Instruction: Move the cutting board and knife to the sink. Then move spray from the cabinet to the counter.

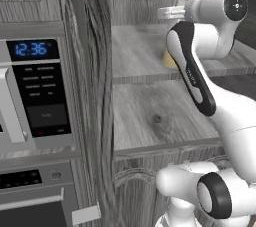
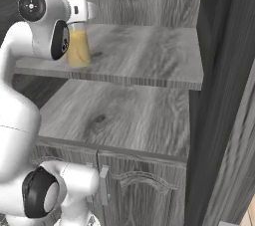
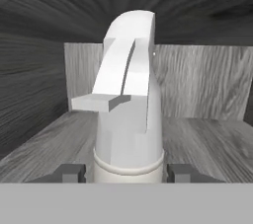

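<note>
Insp. note: the arm is reaching into the cabinet (image 2: pixel 149 1), whose doors are standing open. The spray (image 2: pixel 78 46) is standing upright on the upper shelf (image 2: pixel 149 56), near that shelf's front edge and toward the arm's side of the cabinet. In the left base view the bottle (image 1: pixel 168 60) is mostly hidden behind the arm; just a yellow patch of liquid and the whitish nozzle are showing.

Claw (image 3: pixel 128 172): its two dark fingertips (image 3: pixel 69 172) are sitting either side of the bottle neck, nozzle rising right in front of the hand cam. The tips are looking wider than the neck, w/ a small gap on each side, so the claw is reading as open around the spray, not yet clamping. Contact cannot be confirmed from the base views, as the wrist is blocking it.

The lower shelf (image 2: pixel 124 115) below the spray is carrying nothing visible. A microwave (image 1: pixel 35 96) is sitting beside the cabinet, away from the spray.

Progress, as judged: the spray leg is underway, at the pre-grasp stage. Still to do: close on the bottle, lift clear of the shelf, withdraw from the cabinet w/o clipping the nozzle, set it on the counter. Status of the board and knife leg cannot be judged from here.
</note>
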Available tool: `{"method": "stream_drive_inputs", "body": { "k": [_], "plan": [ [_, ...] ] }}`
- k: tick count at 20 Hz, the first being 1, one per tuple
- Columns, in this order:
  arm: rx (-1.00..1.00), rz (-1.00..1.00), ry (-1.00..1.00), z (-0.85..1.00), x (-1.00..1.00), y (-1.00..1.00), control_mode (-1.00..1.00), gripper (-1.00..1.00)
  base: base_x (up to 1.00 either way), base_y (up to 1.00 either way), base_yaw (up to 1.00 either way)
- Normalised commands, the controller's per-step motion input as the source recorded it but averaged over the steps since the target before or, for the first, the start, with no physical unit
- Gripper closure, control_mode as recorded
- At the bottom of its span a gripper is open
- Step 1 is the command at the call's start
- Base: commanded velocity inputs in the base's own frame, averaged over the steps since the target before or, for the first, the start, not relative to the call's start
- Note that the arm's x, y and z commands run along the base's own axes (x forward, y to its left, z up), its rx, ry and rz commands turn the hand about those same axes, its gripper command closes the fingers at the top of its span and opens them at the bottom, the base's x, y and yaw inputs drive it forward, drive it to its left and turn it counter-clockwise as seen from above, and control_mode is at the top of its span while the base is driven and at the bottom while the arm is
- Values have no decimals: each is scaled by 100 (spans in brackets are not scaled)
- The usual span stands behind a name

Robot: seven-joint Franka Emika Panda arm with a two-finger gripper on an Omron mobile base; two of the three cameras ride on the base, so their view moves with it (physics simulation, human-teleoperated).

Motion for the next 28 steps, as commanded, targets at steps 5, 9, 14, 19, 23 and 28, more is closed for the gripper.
{"method": "stream_drive_inputs", "body": {
  "k": [5, 9, 14, 19, 23, 28],
  "plan": [
    [0, 0, -3, 0, -100, -26, -100, 100, 0, 0, 0],
    [0, 0, 0, -8, -100, -19, -100, 100, 0, 0, 0],
    [0, 0, 0, -15, -97, -6, -100, 100, 0, 0, 0],
    [0, 0, -8, -7, -63, 0, -100, 100, 0, 0, 0],
    [0, 0, -11, 0, -17, 0, -100, 100, 0, 0, 0],
    [0, 0, 0, 0, -3, 0, 100, 100, -9, 0, 0]
  ]
}}
